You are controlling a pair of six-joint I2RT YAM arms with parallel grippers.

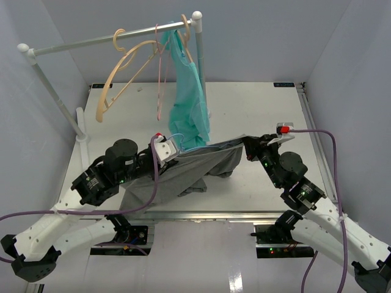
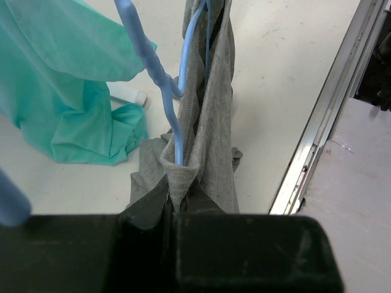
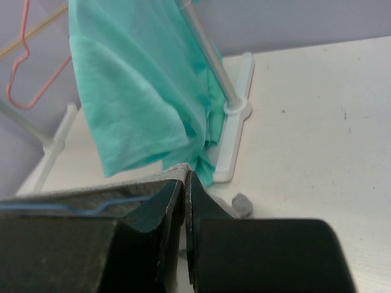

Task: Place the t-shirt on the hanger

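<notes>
**A:** While the t-shirt is stretched into a band between the two hands, its top edge is up off the counter. The loose lower part sags down to the surface by the near edge. The hanger is tucked inside it, with just a bit of blue wire poking out on top.

**B:** What are the hands doing?

**A:** The left hand is pressed together on a fold of the gray cloth. In its wrist view the blue wire runs straight down into that fold. The right hand is nipped tight on the other end of the shirt.

**B:** Anything crowding it?

**A:** Yep, the teal garment hangs right behind. Its bottom end is down on the counter, clear of the shirt's top edge where the wire sticks out. The rack post stands just behind that. Further left on the rail hang the tan hangers and pink hangers, well apart from the shirt.
</notes>
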